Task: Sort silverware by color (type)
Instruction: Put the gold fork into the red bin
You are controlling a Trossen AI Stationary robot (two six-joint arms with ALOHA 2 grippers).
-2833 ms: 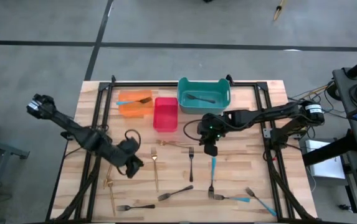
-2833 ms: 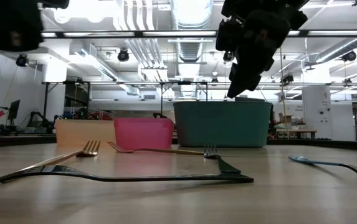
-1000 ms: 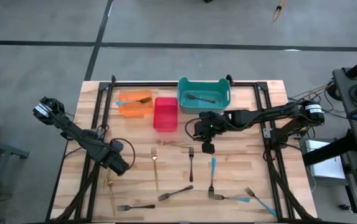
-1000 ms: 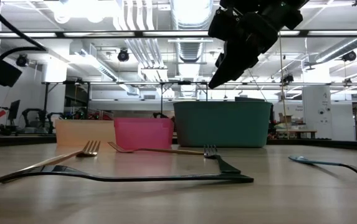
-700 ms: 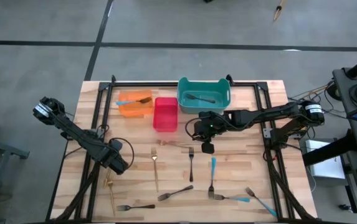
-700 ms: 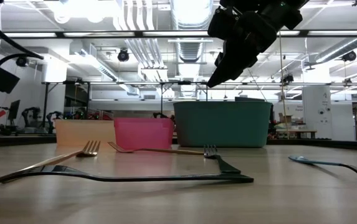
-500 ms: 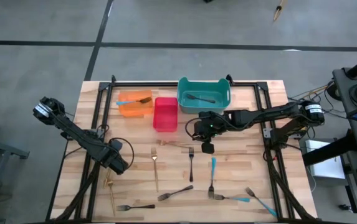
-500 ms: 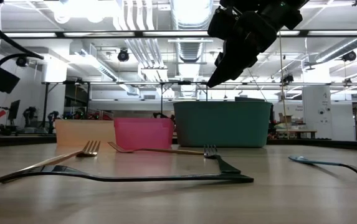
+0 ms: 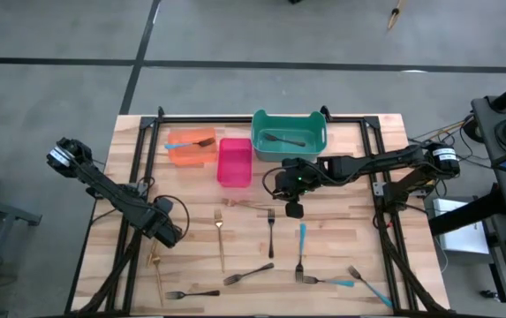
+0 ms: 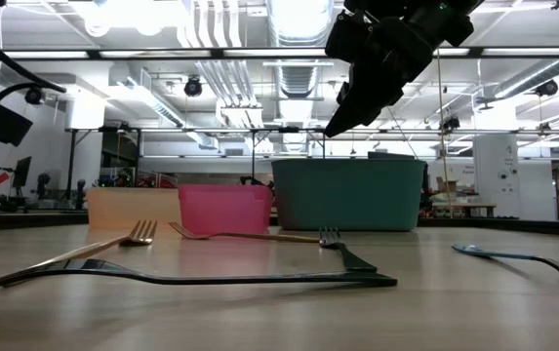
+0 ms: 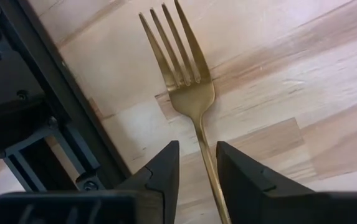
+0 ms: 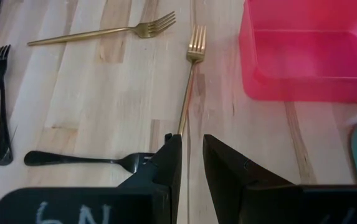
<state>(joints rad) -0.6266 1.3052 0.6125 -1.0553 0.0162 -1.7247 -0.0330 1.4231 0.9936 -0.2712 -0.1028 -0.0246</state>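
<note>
At the tabletop's (image 9: 358, 238) left edge, a gold fork (image 11: 187, 74) lying flat is straddled by the left claw's (image 11: 194, 163) narrowly parted fingers, evidently lined up for a pickup.

Forks lie scattered flat on the desk (image 9: 341, 230). A gold fork (image 9: 220, 237) lies lengthwise left of centre, another gold fork (image 9: 243, 203) lies crosswise just below the pink bin (image 9: 234, 162), and a third gold one (image 11: 190, 93) sits by the left frame rail, tines clear. A dark fork (image 9: 270, 231) lies lengthwise at centre, with two more dark ones (image 9: 248, 275) (image 9: 192, 293) nearer the front edge. Blue-handled forks (image 9: 301, 252) (image 9: 369, 286) rest front right. One dark fork (image 9: 284, 139) lies in the teal bin (image 9: 289, 152); the orange bin (image 9: 191, 156) holds a blue-handled one.
</note>
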